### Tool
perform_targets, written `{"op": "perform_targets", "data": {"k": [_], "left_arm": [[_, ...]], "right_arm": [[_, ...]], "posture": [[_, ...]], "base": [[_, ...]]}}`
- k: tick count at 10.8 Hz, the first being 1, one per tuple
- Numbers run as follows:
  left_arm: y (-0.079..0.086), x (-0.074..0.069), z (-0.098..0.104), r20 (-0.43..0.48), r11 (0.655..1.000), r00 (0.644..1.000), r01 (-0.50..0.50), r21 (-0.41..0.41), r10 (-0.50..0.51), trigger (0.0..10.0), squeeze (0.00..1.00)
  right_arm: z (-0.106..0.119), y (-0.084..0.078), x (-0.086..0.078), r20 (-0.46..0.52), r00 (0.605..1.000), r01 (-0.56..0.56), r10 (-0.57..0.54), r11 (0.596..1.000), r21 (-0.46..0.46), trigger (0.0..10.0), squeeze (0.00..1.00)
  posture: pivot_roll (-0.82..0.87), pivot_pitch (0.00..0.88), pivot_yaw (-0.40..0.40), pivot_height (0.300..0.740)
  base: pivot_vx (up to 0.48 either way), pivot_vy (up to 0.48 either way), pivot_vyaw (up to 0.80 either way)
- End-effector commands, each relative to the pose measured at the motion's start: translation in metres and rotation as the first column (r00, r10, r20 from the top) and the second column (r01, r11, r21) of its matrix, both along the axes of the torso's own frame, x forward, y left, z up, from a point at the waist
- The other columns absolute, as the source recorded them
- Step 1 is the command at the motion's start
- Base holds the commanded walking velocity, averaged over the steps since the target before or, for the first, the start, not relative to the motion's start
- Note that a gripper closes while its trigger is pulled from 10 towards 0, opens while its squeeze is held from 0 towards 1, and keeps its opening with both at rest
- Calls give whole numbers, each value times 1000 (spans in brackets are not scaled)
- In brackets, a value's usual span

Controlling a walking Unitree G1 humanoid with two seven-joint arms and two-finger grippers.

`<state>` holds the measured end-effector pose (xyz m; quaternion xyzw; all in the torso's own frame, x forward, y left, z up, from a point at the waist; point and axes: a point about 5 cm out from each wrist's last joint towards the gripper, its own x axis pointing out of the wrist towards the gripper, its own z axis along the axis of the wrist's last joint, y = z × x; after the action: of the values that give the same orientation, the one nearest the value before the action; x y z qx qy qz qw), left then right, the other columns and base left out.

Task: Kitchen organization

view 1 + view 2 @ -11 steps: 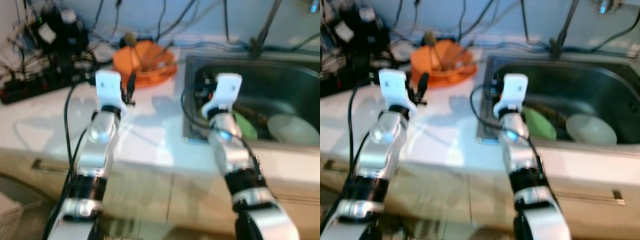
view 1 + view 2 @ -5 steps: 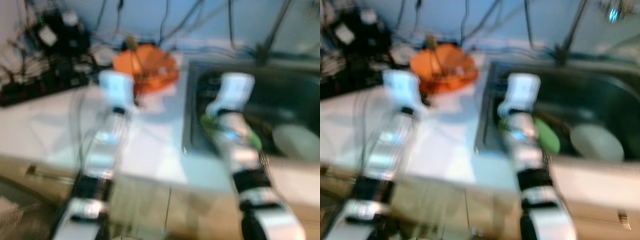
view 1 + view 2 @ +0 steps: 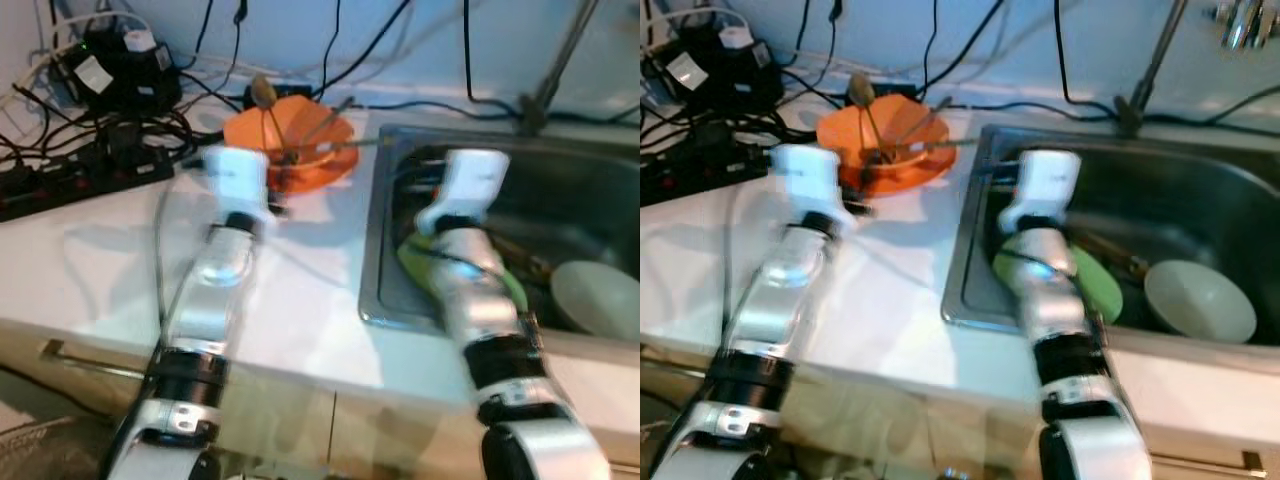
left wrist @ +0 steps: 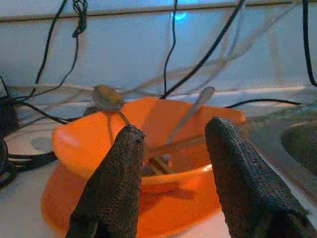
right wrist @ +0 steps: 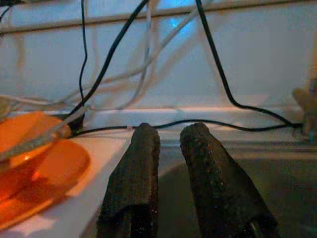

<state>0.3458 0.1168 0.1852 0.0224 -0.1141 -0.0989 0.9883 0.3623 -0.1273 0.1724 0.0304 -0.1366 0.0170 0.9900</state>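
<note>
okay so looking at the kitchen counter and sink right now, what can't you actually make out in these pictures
- Green plate in the sink: partly hidden by the right arm in the eye views.
- Utensils in the orange bowl: their lower ends are blocked by the bowl's front wall in the left wrist view.
- Sink contents beside the white bowl: dark, blurred.
- Right gripper: whether it is fully shut.

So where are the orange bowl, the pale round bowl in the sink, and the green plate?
orange bowl (image 4: 99, 148): left wrist view, its front wall.
pale round bowl (image 3: 1200, 300): right eye view, its inside.
green plate (image 3: 1102, 290): right eye view, its visible right edge.
</note>
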Motion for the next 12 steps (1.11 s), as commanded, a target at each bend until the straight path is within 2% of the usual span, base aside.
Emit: {"op": "perform_targets", "data": {"k": [1, 5, 7, 9, 11, 12], "left_arm": [[6, 1, 3, 7, 1000, 1000, -17, 3, 17, 10000, 0], [4, 0, 2, 9, 1000, 1000, -1, -5, 1, 10000, 0], [3, 2, 4, -21, 999, 999, 29, -30, -29, 10000, 0], [9, 5, 10, -102, 997, 992, 78, -24, -80, 10000, 0], [28, 11, 26, -192, 995, 977, 95, -11, -95, 10000, 0], [33, 12, 27, -258, 993, 959, 120, -1, -116, 10000, 0]], "right_arm": [[3, 9, 0, 8, 1000, -30, 30, 1000, -3, 10000, 0], [3, 10, 0, 9, 999, -32, 32, 999, -1, 10000, 0], [2, 13, 0, 3, 999, -39, 39, 999, -5, 10000, 0], [2, 12, -1, 4, 999, -36, 37, 999, -4, 10000, 0], [1, 13, -2, 0, 999, -34, 34, 999, 4, 10000, 0], [0, 15, -3, -3, 999, -34, 34, 999, 10, 10000, 0]], "posture": [[91, 48, 19, 740], [89, 43, 19, 740], [89, 48, 19, 740], [98, 55, 22, 740], [108, 64, 32, 740], [112, 69, 38, 740]], "base": [[0, 0, 0], [0, 0, 0], [0, 0, 0], [0, 0, 0], [0, 0, 0], [0, 0, 0]]}}
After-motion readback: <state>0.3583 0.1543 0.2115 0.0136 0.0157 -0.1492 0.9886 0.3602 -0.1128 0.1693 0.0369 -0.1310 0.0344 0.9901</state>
